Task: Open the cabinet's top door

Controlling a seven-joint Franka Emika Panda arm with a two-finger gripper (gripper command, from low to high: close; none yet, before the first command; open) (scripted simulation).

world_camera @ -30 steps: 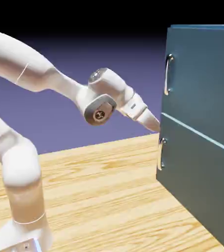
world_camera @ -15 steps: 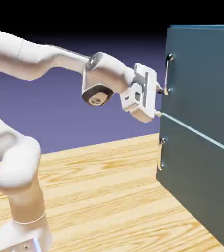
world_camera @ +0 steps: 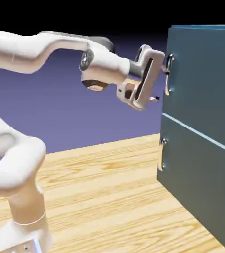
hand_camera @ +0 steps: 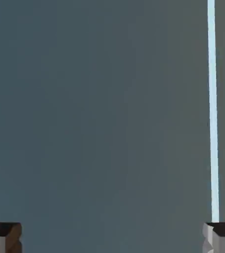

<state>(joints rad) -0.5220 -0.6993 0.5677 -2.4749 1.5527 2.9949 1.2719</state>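
The teal cabinet (world_camera: 203, 148) stands at the exterior view's right. Its top door (world_camera: 205, 74) is flush and carries a vertical curved silver handle (world_camera: 168, 74) near its left edge. My gripper (world_camera: 161, 85) is open just left of that handle, fingers pointing at the door, one above the other. The upper fingertip (world_camera: 165, 72) reaches the handle's bar; contact cannot be told. In the hand view, flat teal panel (hand_camera: 94, 108) fills the picture, with a pale seam (hand_camera: 212, 108) running along the right. Both fingertips (hand_camera: 3, 236) sit wide apart with nothing between them; the handle is out of this view.
The lower door (world_camera: 198, 188) has its own silver handle (world_camera: 161, 154) below the seam. A wooden table (world_camera: 109, 197) stretches under the arm. My white forearm (world_camera: 45, 49) reaches in from the left at the top door's height.
The hand rose from the seam's height and swung toward the top door's handle, turning its fingers at the door. The jaws stayed wide. The cabinet doors have not moved.
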